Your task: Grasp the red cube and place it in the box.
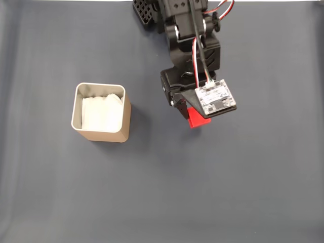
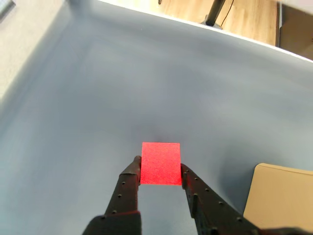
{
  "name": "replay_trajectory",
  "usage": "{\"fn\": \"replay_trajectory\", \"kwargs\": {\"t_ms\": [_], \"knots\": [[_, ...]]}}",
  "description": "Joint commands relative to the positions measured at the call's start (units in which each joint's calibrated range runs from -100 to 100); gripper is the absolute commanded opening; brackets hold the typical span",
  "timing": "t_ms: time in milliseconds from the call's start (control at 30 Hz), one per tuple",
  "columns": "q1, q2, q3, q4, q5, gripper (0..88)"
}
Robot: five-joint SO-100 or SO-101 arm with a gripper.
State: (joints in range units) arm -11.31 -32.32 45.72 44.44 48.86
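In the wrist view the red cube (image 2: 160, 163) sits between the 2 black fingers (image 2: 126, 188) of the hand (image 2: 160, 172), 1 finger touching each side face near the tips. The hand is pinching the cube, with the cube's far part sticking out past the fingertips. Whether the cube rests on the grey desk (image 2: 122, 88) or is lifted off it cannot be told from either view.

In the fixed view the arm reaches down from the top edge, and the cube (image 1: 197, 119) shows as a red corner beneath the wrist camera board (image 1: 216, 97), which covers most of the hand (image 1: 188, 110). The box (image 1: 101, 133) stands on the desk (image 1: 228, 192) to the left of the cube, well apart from it, upright, with white lining (image 1: 103, 112) inside. In the wrist view a tan corner of the box (image 2: 279, 196) appears at the lower right, near the right finger but not touching it.
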Motion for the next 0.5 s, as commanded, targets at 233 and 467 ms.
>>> {"fn": "replay_trajectory", "kwargs": {"t_ms": [233, 467], "knots": [[6.0, 3.5, -19.0, 12.5, 1.1, 2.0], [9.7, 6.4, -26.8, 19.0, 1.8, 2.0]]}}
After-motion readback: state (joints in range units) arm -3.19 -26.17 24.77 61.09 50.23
